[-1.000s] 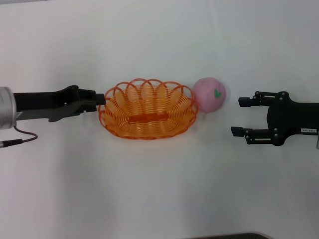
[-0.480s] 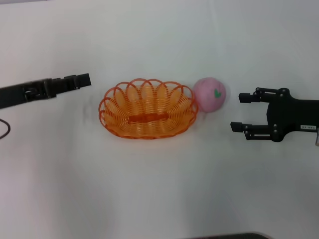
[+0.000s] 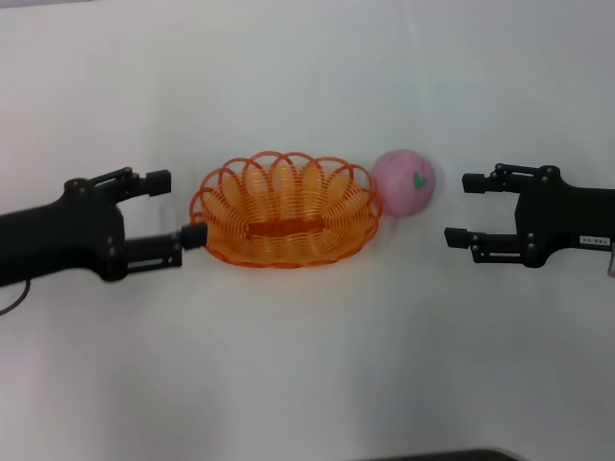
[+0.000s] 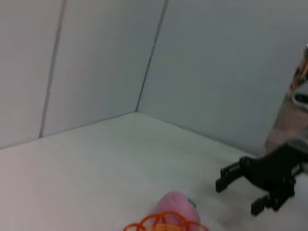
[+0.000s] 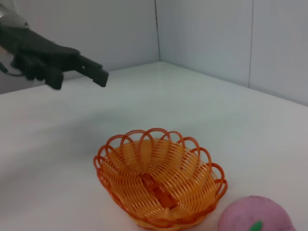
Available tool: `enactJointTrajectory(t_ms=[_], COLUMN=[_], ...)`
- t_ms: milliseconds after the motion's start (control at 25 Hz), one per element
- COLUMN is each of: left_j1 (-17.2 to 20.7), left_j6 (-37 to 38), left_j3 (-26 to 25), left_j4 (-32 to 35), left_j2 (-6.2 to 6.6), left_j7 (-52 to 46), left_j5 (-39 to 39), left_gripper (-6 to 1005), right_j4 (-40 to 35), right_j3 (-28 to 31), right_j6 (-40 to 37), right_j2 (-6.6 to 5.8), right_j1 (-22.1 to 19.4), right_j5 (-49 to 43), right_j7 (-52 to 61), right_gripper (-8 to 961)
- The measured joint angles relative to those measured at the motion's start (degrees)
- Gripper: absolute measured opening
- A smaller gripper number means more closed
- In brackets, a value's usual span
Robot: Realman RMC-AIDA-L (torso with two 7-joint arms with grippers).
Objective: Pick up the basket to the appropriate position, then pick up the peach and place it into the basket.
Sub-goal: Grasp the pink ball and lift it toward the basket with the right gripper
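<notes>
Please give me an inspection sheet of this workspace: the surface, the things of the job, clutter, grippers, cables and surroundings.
Surface: white table, plain.
Basket: orange basket upright on the table, nothing inside.
Peach: pink peach on the table at the basket's right end, not gripped.
Clutter: nothing seen.
Left gripper: left gripper open, at the basket's left end; contact with the rim cannot be told.
Right gripper: right gripper open, to the right of the peach, apart from it.
Cables: a thin dark cable by the left arm.
Surroundings: pale panelled walls behind the table.
</notes>
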Motion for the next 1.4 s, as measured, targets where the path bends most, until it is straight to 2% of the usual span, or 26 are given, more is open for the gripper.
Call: enactJointTrajectory(t_ms=[160, 360, 600, 880, 1040, 1160, 1400], left_j1=[1.6, 3.5, 3.8, 4.0, 4.0, 4.1, 4.3], left_j6=[-0.4, -0.8, -0.9, -0.5, -0.4, -0.4, -0.1], left_j3=[-0.1, -0.2, -1.0, -1.0, -0.9, -0.9, -1.1], left_j4=[-2.4, -4.3, -6.3, -6.7, -6.7, -6.7, -6.7], left_j2=[-0.01, -0.04, -0.06, -0.02, 0.02, 0.03, 0.03], left_j7=[8.0, 14.1, 14.6, 15.1, 15.1, 15.2, 15.2], left_j5=[0.5, 3.0, 6.6, 6.8, 6.8, 6.8, 6.8], left_gripper=[872, 865, 863, 862, 861, 861, 862], right_j4=[0.0, 0.0, 0.0, -0.2, -0.7, -3.0, -10.8], right_j3=[0.1, 0.1, 0.1, -0.3, -0.9, -1.6, -3.7], right_j6=[0.0, 0.7, 0.7, 0.1, -0.9, -2.4, -4.0], right_j2=[0.04, 0.06, 0.08, -0.31, -1.43, -2.2, -2.42], right_j1=[-0.3, -0.4, -0.7, -0.9, -0.1, 1.1, 5.6], right_j5=[0.0, 0.0, 0.0, -0.3, -0.4, -1.1, -8.3], right_j7=[-0.5, -0.2, -0.1, 2.3, 10.9, 22.0, 45.3], right_gripper=[802, 801, 800, 799, 799, 799, 798])
